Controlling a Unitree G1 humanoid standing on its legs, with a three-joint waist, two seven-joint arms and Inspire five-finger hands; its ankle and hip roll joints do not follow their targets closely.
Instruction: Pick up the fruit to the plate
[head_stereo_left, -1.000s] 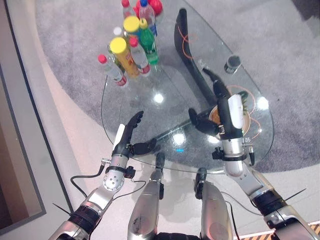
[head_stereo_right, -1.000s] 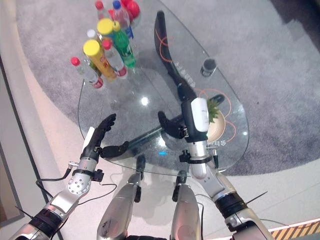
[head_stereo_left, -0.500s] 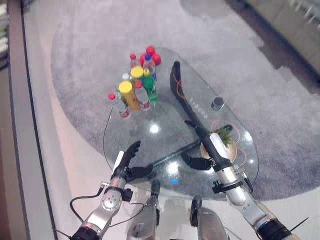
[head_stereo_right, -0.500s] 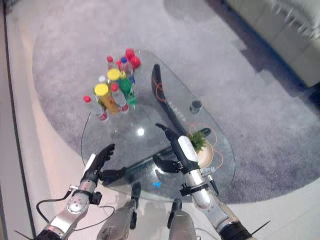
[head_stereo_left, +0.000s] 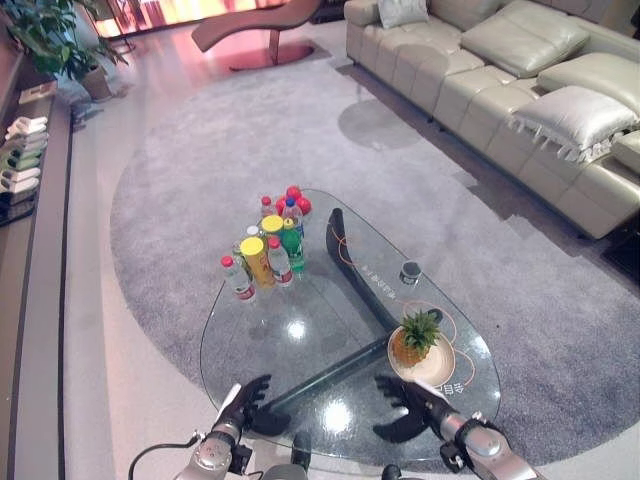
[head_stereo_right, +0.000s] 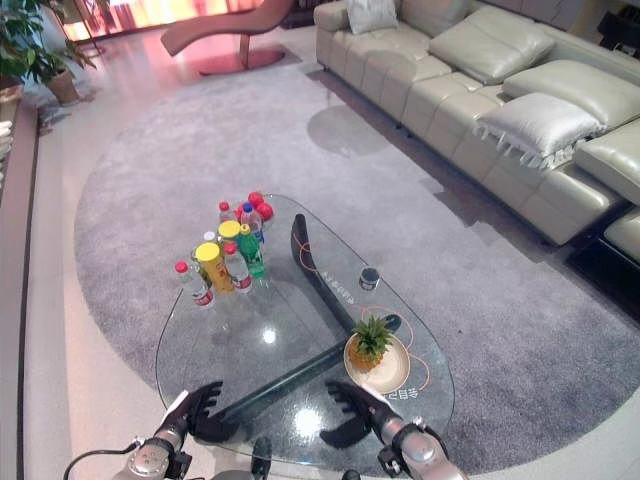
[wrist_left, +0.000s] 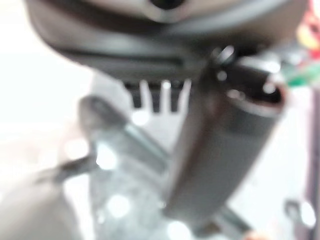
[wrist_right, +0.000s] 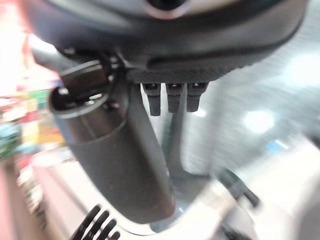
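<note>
A small pineapple (head_stereo_left: 412, 338) stands upright on a cream plate (head_stereo_left: 436, 368) at the near right of the glass table (head_stereo_left: 310, 300). My right hand (head_stereo_left: 408, 398) hovers open just in front of the plate, fingers spread, apart from the fruit. In the right wrist view its thumb (wrist_right: 117, 160) and fingers (wrist_right: 170, 99) hold nothing. My left hand (head_stereo_left: 246, 398) is open over the near left edge of the table. Its thumb (wrist_left: 220, 150) shows in the left wrist view, with nothing in its grasp.
Several bottles (head_stereo_left: 265, 248) and red round things (head_stereo_left: 294, 198) cluster at the table's far left. A small dark cup (head_stereo_left: 410, 270) stands beyond the plate. A grey rug (head_stereo_left: 180, 170) lies under the table, and a sofa (head_stereo_left: 500, 80) stands at the far right.
The camera has tipped up, so the whole room now shows. My right hand has drawn back from over the plate towards the near edge, leaving the pineapple uncovered on the plate.
</note>
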